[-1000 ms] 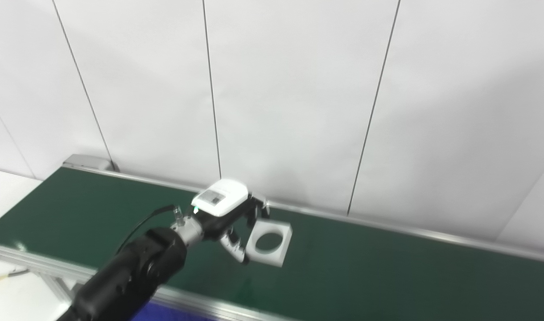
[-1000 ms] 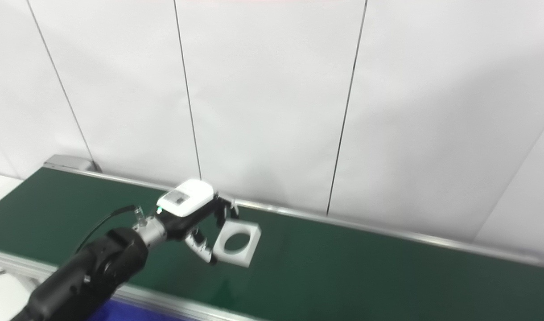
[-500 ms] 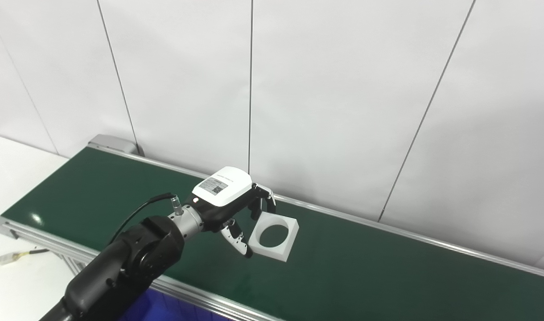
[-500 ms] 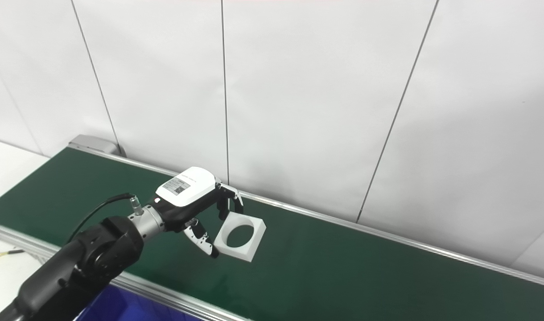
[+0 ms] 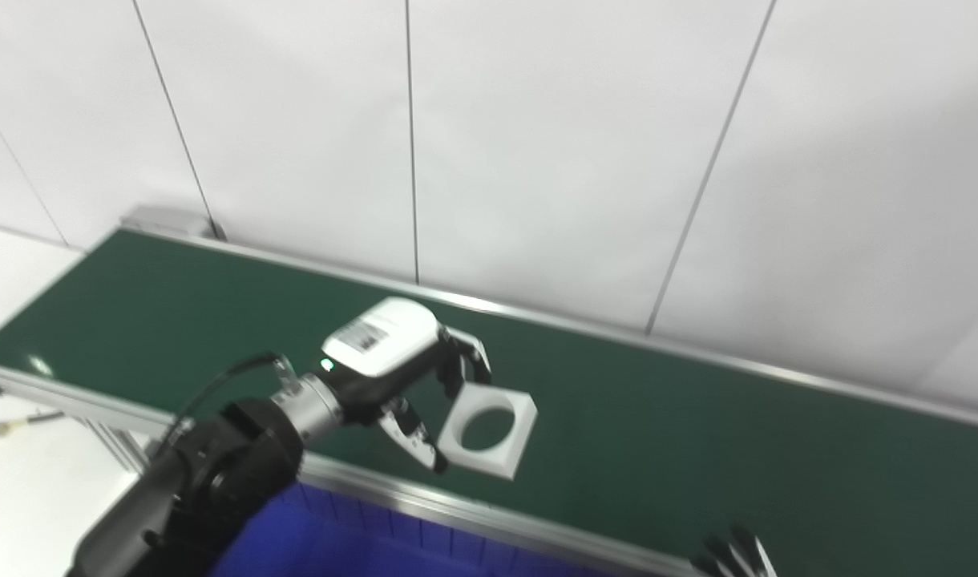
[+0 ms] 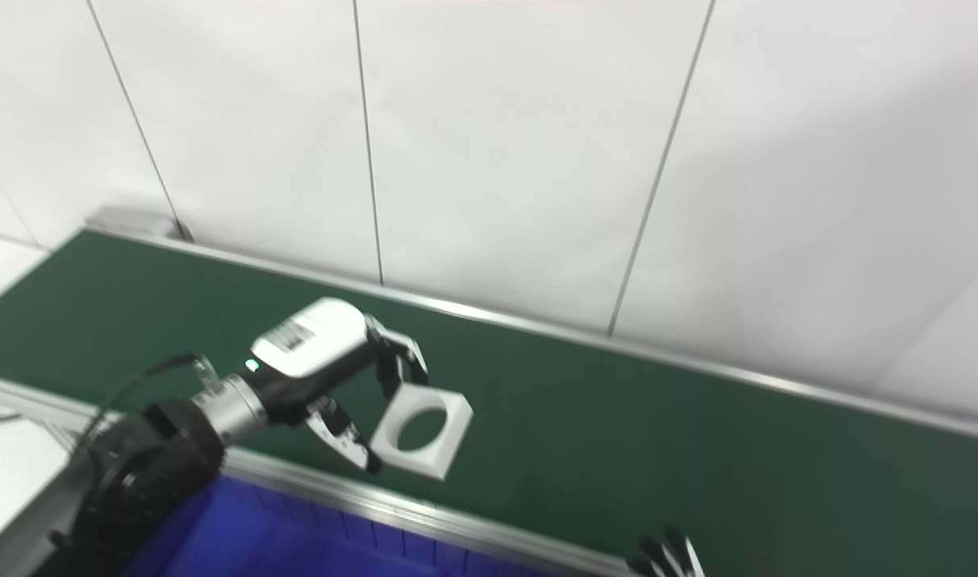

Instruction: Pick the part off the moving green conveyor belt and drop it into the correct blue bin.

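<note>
While the flat white square part with a round hole through its middle (image 5: pixel 486 430) is pinched at its left edge by the left hand (image 5: pixel 409 377), it appears lifted clear of the dark green conveyor belt (image 5: pixel 697 449), so the pick looks done. What remains, by my judgement, is carrying it toward the near side and releasing it into the blue plastic bin (image 5: pixel 337 545), whose wall shows just beyond the belt's near silver metal rail (image 5: pixel 489 521). Whether this bin is the correct one cannot be told. Only the dark fingertips of the right hand (image 5: pixel 733 554) show at the bottom edge, near right, well apart from the part; whether that hand is open or closed cannot be told. A white panelled wall (image 5: pixel 537 144) stands behind the belt. Nothing visible blocks the path except the near rail, which the part must clear.
</note>
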{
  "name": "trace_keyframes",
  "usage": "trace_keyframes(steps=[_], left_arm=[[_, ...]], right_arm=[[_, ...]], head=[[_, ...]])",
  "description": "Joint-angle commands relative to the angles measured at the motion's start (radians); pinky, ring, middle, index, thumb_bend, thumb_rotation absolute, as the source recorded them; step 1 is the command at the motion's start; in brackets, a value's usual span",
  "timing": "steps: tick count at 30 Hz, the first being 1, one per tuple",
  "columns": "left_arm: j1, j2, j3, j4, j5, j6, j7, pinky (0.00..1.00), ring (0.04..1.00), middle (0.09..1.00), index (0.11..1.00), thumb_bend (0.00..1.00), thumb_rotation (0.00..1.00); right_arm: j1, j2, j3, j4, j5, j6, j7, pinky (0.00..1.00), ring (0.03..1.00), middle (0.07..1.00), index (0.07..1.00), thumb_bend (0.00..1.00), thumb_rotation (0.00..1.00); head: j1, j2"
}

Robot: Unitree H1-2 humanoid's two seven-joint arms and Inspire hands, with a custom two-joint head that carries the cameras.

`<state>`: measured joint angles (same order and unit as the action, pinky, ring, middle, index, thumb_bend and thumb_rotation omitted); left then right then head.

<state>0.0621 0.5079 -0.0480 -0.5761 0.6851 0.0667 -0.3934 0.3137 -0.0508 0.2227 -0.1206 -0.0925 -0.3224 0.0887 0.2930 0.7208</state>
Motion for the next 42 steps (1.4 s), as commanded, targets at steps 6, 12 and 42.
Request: trace_keyframes(steps=[6, 12, 42], left_arm=[[0.03, -0.014, 0.031, -0.072, -0.019, 0.015, -0.005, 0.7, 0.507, 0.464, 0.509, 0.52, 0.0], [0.071, -0.034, 0.06, -0.101, -0.036, 0.039, -0.017, 0.68, 0.512, 0.457, 0.51, 0.52, 0.0], [0.321, -0.106, 0.004, 0.063, 0.118, -0.032, 0.073, 0.54, 0.472, 0.448, 0.511, 0.52, 0.0]], right_arm=[[-0.013, -0.006, -0.011, -0.086, 0.024, 0.041, 0.019, 0.66, 0.787, 0.841, 0.927, 0.59, 0.54], [-0.018, -0.008, -0.024, -0.124, 0.041, 0.084, 0.022, 0.65, 0.775, 0.829, 0.913, 0.63, 0.56], [-0.005, -0.015, -0.057, -0.197, 0.072, 0.14, 0.02, 0.61, 0.742, 0.799, 0.888, 0.67, 0.67]], head=[[0.012, 0.075], [0.017, 0.141], [0.021, 0.212]])
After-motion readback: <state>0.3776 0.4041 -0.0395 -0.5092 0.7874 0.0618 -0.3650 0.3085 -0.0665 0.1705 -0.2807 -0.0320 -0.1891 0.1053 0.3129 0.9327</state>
